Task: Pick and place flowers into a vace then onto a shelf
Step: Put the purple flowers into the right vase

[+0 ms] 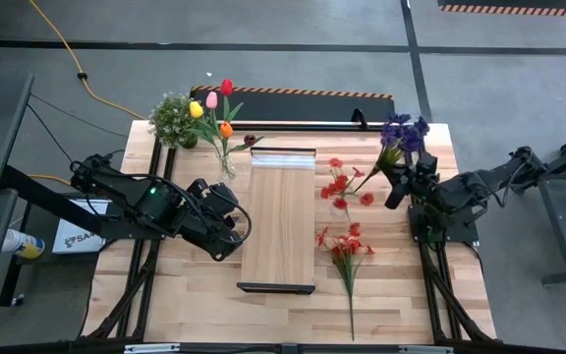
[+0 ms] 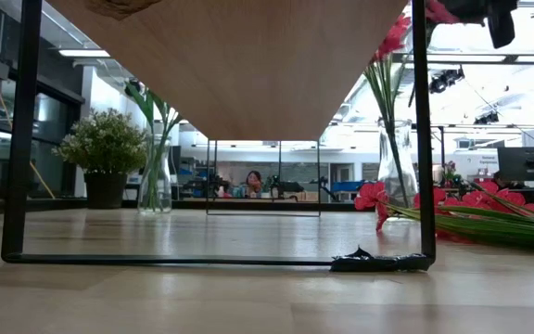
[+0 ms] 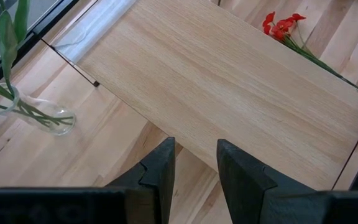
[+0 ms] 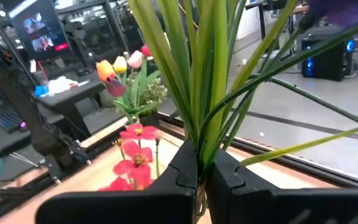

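From above, I start at the far-left corner of the surface (image 1: 185, 295), where the potted plant (image 1: 173, 118) stands. Just beside it is a glass vase (image 1: 227, 167) holding the tulips (image 1: 214, 110): yellow, pink, red and orange heads on green stems.

My left claw (image 1: 226, 234) hovers just beside the left long edge of the shelf (image 1: 281, 221). Its fingers (image 3: 160, 171) are parted with nothing between them. The shelf lies lengthwise in the middle of the surface, its pale strip at the far end.

Right of the shelf, there are two red sprays (image 1: 342, 182), one standing in a glass vase nearer the far edge and one lying flat on the wood closer to me, the second with a long stem.

My right claw (image 1: 398, 182) is near the far-right corner, clenched on the green stems of the purple cluster (image 1: 403, 131), whose blooms sit just beyond it.
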### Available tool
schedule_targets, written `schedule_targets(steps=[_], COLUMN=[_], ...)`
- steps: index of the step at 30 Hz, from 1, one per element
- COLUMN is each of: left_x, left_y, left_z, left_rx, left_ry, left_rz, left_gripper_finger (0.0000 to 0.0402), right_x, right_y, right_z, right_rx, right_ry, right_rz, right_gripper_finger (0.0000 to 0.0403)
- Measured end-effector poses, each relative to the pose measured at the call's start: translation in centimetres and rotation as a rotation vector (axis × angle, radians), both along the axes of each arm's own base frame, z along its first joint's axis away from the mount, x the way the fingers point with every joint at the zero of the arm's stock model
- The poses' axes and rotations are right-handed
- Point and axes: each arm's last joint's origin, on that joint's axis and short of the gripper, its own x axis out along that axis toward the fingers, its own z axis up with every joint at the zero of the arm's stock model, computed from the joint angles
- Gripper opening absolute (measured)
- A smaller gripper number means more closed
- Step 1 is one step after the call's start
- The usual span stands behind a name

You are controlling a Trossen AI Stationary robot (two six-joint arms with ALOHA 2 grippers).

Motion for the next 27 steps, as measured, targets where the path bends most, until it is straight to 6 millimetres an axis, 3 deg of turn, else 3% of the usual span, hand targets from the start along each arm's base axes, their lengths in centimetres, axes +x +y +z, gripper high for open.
schedule_targets(steps=[12,27], left_x=[0.0,0.1], left_y=[0.0,0.0], left_z=[0.0,0.0], left_rx=[0.014,-0.003], left_ry=[-0.008,-0.01], left_rz=[0.006,0.004], left_gripper_finger=[0.0152,0.0152], right_x=[1.6,1.4], right_y=[0.5,0.3], right_z=[-1.5,-0.2], right_rx=[0.006,-0.027], right_ry=[0.088,0.026], right_rz=[-0.03,-0.005], right_gripper_finger=[0.0,0.0])
